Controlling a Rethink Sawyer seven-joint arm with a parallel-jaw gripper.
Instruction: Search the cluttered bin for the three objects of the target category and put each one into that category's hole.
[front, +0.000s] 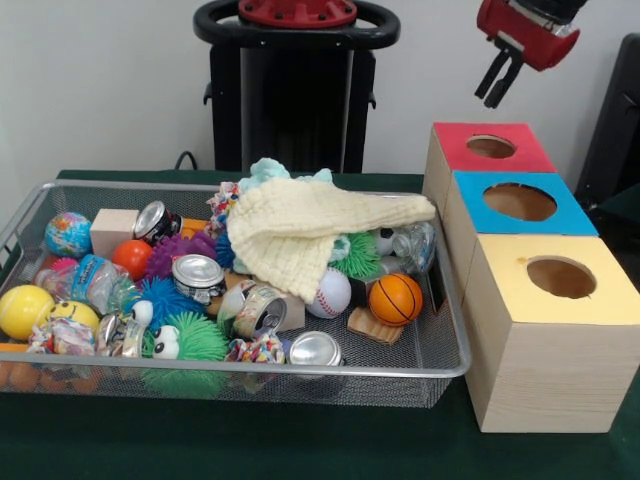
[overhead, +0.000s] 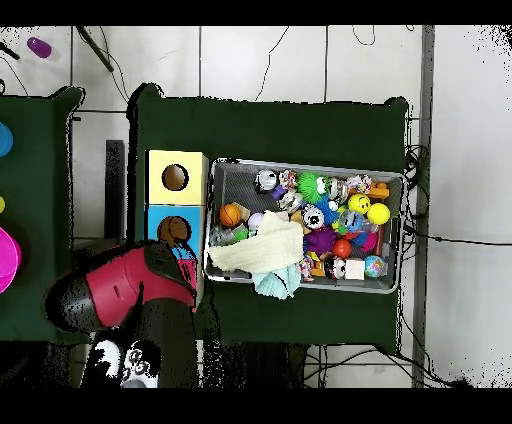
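one gripper (front: 497, 80) above the red hole (front: 491, 146)

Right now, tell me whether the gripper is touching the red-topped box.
Apart. The front view shows the gripper hanging in the air above the red-topped box, with bare wall visible between its tips and the box's top.

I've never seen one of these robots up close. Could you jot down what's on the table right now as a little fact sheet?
Claw: claw hangs in the air above the red hole, holding nothing visible
Bin: wire mesh bin full of mixed toys, balls and cans
On top: cream cloth draped over the pile
Boxes: red hole, blue hole, yellow hole, in a row beside the bin
Near the boxes: small basketball, baseball
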